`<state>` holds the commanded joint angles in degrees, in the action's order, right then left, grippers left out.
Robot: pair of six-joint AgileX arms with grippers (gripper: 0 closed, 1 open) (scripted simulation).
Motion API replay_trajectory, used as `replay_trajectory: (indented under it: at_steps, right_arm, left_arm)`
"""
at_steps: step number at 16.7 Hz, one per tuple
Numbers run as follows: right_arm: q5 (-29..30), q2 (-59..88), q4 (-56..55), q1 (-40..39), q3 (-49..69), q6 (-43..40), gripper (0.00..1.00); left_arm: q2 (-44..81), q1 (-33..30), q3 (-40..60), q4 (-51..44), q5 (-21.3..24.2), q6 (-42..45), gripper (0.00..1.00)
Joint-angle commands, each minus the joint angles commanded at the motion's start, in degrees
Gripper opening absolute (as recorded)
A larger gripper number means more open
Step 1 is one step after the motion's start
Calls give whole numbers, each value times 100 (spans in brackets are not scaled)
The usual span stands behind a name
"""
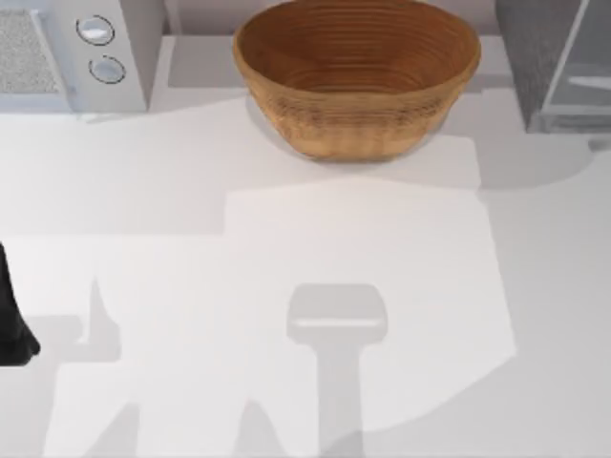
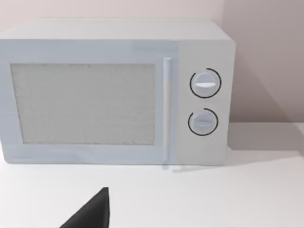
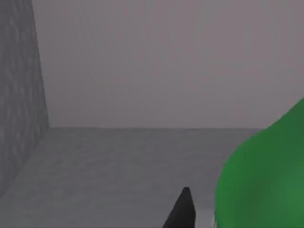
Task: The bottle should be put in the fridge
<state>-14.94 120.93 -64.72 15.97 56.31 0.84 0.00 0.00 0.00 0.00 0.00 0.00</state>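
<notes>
The white table (image 1: 286, 286) spans the frame. Along its upper edge stand three things: a light grey box with two round knobs (image 1: 86, 48) at the upper left, a woven basket (image 1: 356, 81) at the upper middle, and the dark speckled fridge (image 1: 554, 57) at the upper right.

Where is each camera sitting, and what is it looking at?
Top view: above the table, looking down at the woven brown basket; left arm at its left edge.
Left wrist view: faces the light grey two-knob box; dark fingertip.
Right wrist view: dark grey speckled fridge inside, green translucent bottle close.
Shared: top and left wrist show the box.
</notes>
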Motion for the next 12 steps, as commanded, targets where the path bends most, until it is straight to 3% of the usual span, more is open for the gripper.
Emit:
replay_trajectory:
  at_steps: [6,12]
  right_arm:
    - [5,64,55,-46,57,11,1]
    - [151,882,742,-187,1607,4,1]
  left_arm:
    - [0,0,0,0,0,0,100]
    - [0,0,0,0,0,0,100]
